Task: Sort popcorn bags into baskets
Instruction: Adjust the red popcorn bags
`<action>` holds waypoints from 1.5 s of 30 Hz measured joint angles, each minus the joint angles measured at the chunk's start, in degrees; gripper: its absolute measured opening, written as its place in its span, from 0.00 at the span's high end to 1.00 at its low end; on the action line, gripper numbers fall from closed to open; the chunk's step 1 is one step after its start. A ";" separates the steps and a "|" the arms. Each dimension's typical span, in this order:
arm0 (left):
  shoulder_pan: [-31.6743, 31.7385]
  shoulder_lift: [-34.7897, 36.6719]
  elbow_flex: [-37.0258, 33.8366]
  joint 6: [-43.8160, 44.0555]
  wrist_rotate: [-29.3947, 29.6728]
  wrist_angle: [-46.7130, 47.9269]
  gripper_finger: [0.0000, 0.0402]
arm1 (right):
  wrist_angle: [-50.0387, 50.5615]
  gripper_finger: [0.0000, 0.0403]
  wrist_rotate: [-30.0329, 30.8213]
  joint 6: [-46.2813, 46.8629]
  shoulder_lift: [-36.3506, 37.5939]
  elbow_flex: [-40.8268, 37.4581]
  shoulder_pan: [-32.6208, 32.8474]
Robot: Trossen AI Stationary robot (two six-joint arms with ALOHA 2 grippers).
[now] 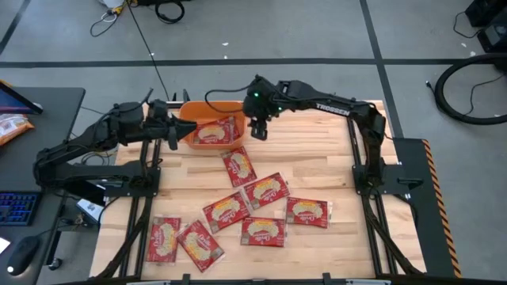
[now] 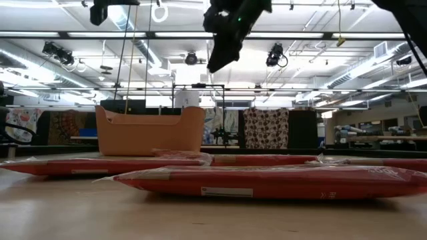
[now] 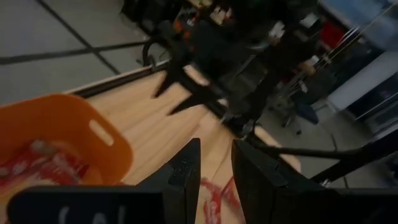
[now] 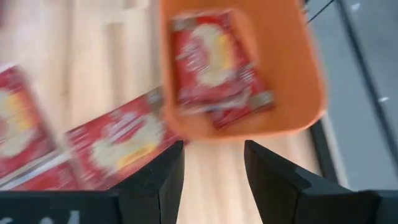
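While above basket (image 1: 207, 127), open end effector (image 1: 260, 131)

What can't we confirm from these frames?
- Number of popcorn bags in the orange basket: high view, they overlap; right wrist view is blurred.
- Bag lettering: too small in the high view.
- Basket contents in the low view: its wall hides them.
- Bags on the table: low view shows them edge-on, overlapping.
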State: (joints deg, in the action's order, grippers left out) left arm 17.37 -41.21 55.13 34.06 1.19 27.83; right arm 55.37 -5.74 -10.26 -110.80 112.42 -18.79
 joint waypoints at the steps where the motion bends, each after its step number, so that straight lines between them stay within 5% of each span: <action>1: 0.00 -0.32 0.00 -0.12 -0.02 0.48 0.76 | 1.69 0.57 -0.87 0.75 0.38 -0.01 0.59; 8: -1.33 -3.46 0.00 -4.30 -2.08 1.63 0.76 | 14.95 0.57 -4.44 6.72 1.09 -0.02 4.45; 17: -5.22 -7.91 0.00 -6.19 -10.41 4.33 0.76 | 22.99 0.57 -1.66 10.58 3.66 -3.59 9.00; 37: -20.34 -9.69 0.02 -3.03 -11.94 11.77 0.76 | -1.82 0.57 -1.83 22.13 16.27 -30.03 13.06; 45: -28.36 -16.89 -0.02 -0.20 -9.46 14.98 0.76 | -3.06 0.57 -0.46 23.43 16.43 -32.35 15.22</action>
State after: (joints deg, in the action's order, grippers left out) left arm -11.00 -58.11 55.11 33.87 -8.27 42.81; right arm 52.31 -6.21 13.17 -94.37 80.07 -3.56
